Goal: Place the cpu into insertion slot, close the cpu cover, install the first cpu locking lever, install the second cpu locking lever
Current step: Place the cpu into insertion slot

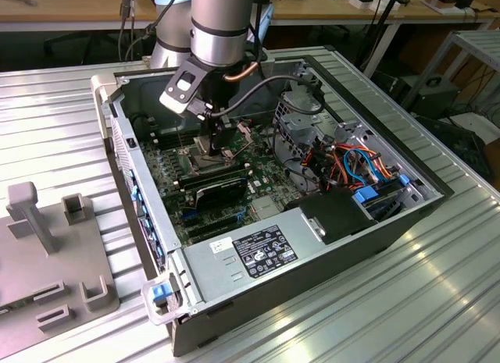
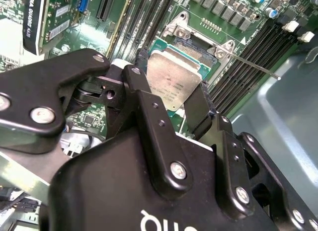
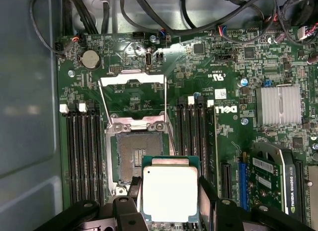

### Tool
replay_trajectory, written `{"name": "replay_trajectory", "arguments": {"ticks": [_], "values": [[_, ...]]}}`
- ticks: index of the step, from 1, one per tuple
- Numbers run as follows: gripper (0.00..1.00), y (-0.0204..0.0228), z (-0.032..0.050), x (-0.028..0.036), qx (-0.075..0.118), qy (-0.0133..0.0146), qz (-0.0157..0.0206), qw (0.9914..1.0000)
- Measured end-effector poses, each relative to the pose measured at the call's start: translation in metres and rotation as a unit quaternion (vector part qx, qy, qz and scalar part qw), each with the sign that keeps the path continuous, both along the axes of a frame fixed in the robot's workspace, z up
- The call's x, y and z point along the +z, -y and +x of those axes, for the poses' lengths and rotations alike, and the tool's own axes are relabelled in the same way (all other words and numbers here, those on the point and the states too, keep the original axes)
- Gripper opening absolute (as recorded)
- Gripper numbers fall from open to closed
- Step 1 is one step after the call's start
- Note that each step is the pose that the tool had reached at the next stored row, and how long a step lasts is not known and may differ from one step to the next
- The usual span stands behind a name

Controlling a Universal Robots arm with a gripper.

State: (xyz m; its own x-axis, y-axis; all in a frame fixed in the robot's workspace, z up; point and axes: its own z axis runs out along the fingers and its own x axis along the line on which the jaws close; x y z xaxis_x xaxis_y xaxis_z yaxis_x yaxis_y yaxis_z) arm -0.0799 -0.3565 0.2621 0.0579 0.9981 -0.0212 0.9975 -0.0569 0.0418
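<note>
Four steps make up the job, and as far as I can judge none is finished yet. On the ribbed metal counter [image 1: 437, 300] lies an open computer case [image 1: 367, 222], and the arm [image 1: 223, 19] reaches down into it over the green circuit board [image 3: 223, 77]. The gripper [image 1: 215, 133] hangs low above the board, and in both wrist views its black fingers [image 2: 136, 87] are clamped on opposite edges of the cpu [image 3: 170, 193], which it carries with the dull silver face outward. The cpu cover [image 3: 133, 79] is swung back on its hinge and lies open past the far edge of the insertion slot [image 3: 134, 159], so the dark socket is bare and ready. In the second wrist view the cpu [image 2: 171, 79] sits tilted just over the socket rim, partly overlapping it. Whether one corner touches the socket I cannot tell from these angles, but it is plainly not seated flat. A thin locking lever [image 2: 253, 65] stands free beside the socket, unhooked. So placing is in hand, while closing the cover and both levers are left.
</note>
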Motion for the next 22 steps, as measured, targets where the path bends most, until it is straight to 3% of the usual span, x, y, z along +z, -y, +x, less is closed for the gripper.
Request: {"name": "replay_trajectory", "arguments": {"ticks": [17, 22], "values": [[0.55, -0.0052, 0.0063, -0.0049, 0.002, 0.0, 0.0003, 1.0], [0.55, -0.0122, 0.0066, -0.0081, 0.008, 0.0, 0.0008, 0.99997]]}}
